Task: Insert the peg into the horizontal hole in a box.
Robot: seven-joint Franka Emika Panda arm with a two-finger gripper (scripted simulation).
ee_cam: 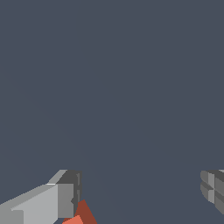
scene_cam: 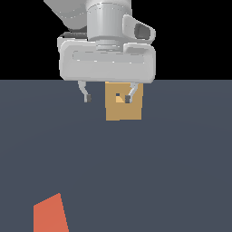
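The tan box (scene_cam: 123,105) stands upright on the dark floor at mid-depth, with the small dark hole (scene_cam: 118,96) and its yellow patch on the face turned to the exterior camera. My gripper (scene_cam: 108,96) hangs in front of the box, open, fingers spread wide with nothing between them; one fingertip overlaps the box's face beside the hole. The peg's orange-red end (scene_cam: 50,214) lies near the lower edge in the exterior view's left. In the wrist view my gripper (ee_cam: 142,192) shows both fingertips far apart, and the peg's orange-red tip (ee_cam: 80,215) peeks beside one finger.
A flat dark grey floor (scene_cam: 181,158) spreads around the box and peg. Black background fills the space above the floor's far edge.
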